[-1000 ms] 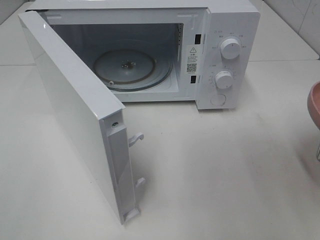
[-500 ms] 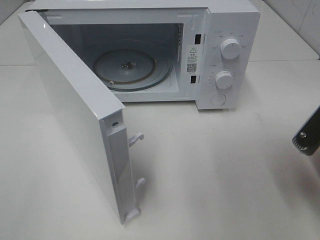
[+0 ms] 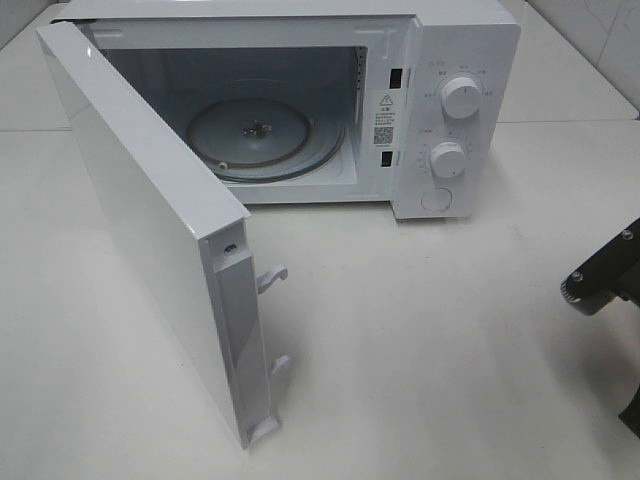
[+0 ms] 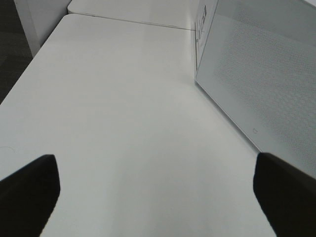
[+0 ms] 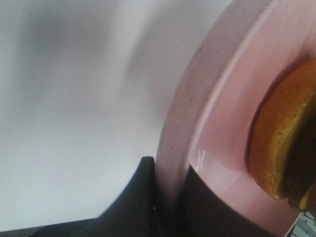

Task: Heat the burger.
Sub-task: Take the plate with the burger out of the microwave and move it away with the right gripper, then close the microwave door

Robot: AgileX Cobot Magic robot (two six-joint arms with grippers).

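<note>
High camera overlooks the microwave (image 3: 300, 130); wrist cameras sit low, close.

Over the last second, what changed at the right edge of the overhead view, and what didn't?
The pink plate's edge left the frame; the right arm now shows there instead, lower down. Its gripper stays shut on the pink plate carrying the burger. The microwave, with its door open, is unchanged.

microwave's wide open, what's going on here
The microwave door is swung open and its glass turntable is bare. The right gripper is clamped on the rim of a pink plate carrying the burger, off at the table's right. The left gripper hangs open over the table, holding nothing.
</note>
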